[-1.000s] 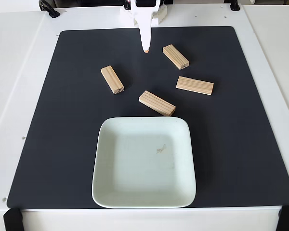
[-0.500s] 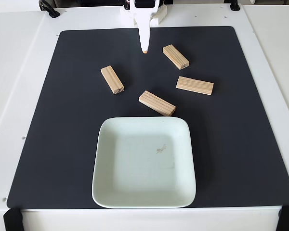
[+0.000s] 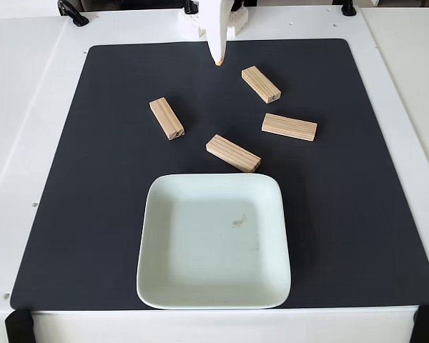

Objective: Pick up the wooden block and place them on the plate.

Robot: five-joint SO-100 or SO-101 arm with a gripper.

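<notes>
Several wooden blocks lie flat on the black mat in the fixed view: one at the left (image 3: 166, 118), one in the middle (image 3: 233, 153) just above the plate, one at the right (image 3: 289, 126) and one at the upper right (image 3: 261, 84). The pale mint plate (image 3: 200, 250) sits empty at the mat's lower middle. My white gripper (image 3: 218, 61) hangs at the top centre, its fingers together in one narrow point, holding nothing. It is up and to the left of the upper right block and touches no block.
The black mat (image 3: 93, 214) covers most of the white table (image 3: 21, 143). The arm's white base sits at the top edge. Black clamps (image 3: 18, 325) mark the table's lower corners, and a black cable clip (image 3: 73, 13) is at the top left.
The gripper tip has drawn back toward the top edge of the mat. The blocks and the plate have not moved.
</notes>
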